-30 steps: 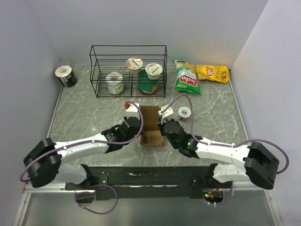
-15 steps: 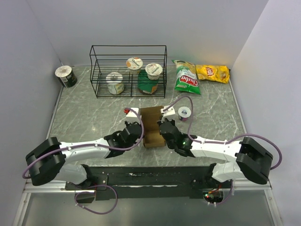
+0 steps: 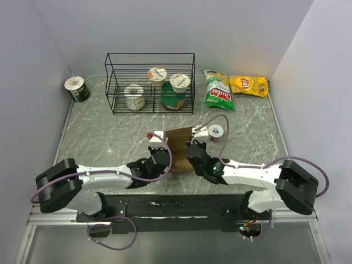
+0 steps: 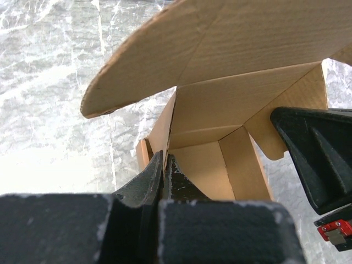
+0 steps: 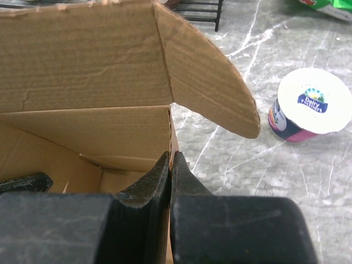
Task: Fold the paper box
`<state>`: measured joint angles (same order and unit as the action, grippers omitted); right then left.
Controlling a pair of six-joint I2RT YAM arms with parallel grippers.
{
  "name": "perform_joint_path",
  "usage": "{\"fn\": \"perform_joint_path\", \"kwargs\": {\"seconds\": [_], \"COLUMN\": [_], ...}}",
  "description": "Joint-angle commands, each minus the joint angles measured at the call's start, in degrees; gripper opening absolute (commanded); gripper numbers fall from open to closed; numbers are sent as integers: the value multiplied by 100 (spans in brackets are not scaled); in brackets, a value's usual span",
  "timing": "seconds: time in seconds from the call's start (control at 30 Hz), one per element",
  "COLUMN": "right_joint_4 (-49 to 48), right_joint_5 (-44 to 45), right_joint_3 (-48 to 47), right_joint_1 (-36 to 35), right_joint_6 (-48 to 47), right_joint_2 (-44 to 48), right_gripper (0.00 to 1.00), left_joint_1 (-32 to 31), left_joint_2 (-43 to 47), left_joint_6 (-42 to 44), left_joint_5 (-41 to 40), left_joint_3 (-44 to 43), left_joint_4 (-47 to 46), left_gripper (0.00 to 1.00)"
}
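The paper box [image 3: 179, 146] is plain brown cardboard, open on top, and stands mid-table between my two arms. Its tall back panel with rounded side flaps stands above the walls [image 4: 220, 110] [image 5: 82, 71]. My left gripper [image 3: 161, 157] [image 4: 165, 164] is shut on the box's left wall, one finger inside and one outside. My right gripper [image 3: 192, 154] [image 5: 171, 160] is shut on the right wall in the same way. Each wrist view shows the other gripper's black finger at the opposite wall.
A yogurt cup [image 3: 216, 132] [image 5: 311, 104] stands just right of the box. A black wire rack [image 3: 149, 82] holding yogurt cups stands at the back. Two chip bags [image 3: 218, 91] [image 3: 248, 85] lie at the back right, and a can [image 3: 77, 89] at the back left.
Both wrists have turned a little over the box. The box's back panel has risen from lying back to standing more upright. Both grips have stayed shut.
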<state>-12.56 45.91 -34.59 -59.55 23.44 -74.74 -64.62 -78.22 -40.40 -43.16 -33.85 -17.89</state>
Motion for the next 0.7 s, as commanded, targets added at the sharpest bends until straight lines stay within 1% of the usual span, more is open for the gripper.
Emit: {"fn": "perform_joint_path", "kwargs": {"seconds": [0.0,0.03,0.07,0.13,0.17,0.23,0.4,0.5,0.53,0.6,0.63,0.67], "right_joint_4": [341,385,455,665,736,842,790,842,930,1140,1202,1229], "right_joint_5": [-513,-522,-522,-513,-496,-417,-407,-469,-478,-460,-443,-434], "right_joint_3": [128,137,137,119,128,145,417,558,576,646,690,803], "right_joint_1": [-241,-250,-250,-259,-276,-277,-277,-285,-277,-285,-311,-320], "right_joint_6": [678,723,775,881,925,1004,978,1004,1031,1101,1101,1110], "right_joint_2": [100,109,117,161,179,327,715,934,1057,1215,1460,1610], "right_gripper": [1,6,9,22,25,34,42,52,61,69,75,77], "left_joint_1": [-296,-349,-367,-428,-463,-542,-683,-710,-719,-736,-745,-745], "left_joint_2": [-194,-203,-220,-247,-308,-361,-467,-467,-467,-449,-449,-440], "left_joint_6": [-495,-521,-565,-583,-591,-609,-530,-442,-425,-407,-390,-398], "left_joint_5": [352,317,291,229,194,53,-289,-378,-386,-404,-404,-439], "left_joint_3": [229,255,256,264,256,203,124,124,124,133,133,115], "left_joint_4": [312,339,391,435,453,610,919,980,1015,1007,1024,1050], "left_gripper": [1,1,1,1,1,1,1,1,1,1,1,1]}}
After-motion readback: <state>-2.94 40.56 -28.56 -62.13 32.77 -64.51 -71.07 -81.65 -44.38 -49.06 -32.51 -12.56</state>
